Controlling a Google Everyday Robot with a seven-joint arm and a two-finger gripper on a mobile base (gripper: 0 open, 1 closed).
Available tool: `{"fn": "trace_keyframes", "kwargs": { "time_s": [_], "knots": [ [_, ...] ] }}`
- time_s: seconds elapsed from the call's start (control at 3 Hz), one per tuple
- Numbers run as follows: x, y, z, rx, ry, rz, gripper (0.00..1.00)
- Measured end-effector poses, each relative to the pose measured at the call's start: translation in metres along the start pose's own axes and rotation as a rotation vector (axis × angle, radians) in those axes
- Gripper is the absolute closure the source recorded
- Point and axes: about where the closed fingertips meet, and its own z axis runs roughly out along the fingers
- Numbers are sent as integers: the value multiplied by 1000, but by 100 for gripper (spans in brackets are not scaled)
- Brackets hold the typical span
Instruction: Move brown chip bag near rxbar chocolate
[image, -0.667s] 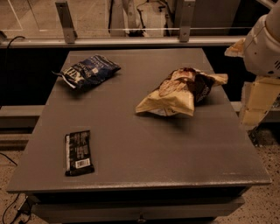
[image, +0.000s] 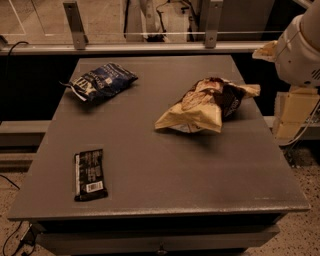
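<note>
The brown chip bag (image: 202, 109) lies crinkled on its side on the right half of the grey table (image: 165, 170), pale tan with dark brown panels. The rxbar chocolate (image: 89, 174) lies flat near the table's front left corner, a black wrapper with white text and a barcode patch. The two are far apart. My gripper (image: 296, 56) is at the upper right edge of the view, beyond the table's right side and above table height. It is to the right of the brown chip bag and does not touch it.
A dark blue chip bag (image: 100, 81) lies at the table's back left. A metal rail with glass (image: 150, 46) runs behind the table. Tan blocks of the arm (image: 295, 115) hang beside the table's right edge. Cables lie on the floor at the left.
</note>
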Motion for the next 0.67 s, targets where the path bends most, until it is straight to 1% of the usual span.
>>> {"fn": "trace_keyframes", "kwargs": {
  "time_s": [0.33,0.67],
  "knots": [
    [-3,-27,11,53,-19,-101,0],
    [-9,-54,36,52,-71,-181,0]
  ]
}}
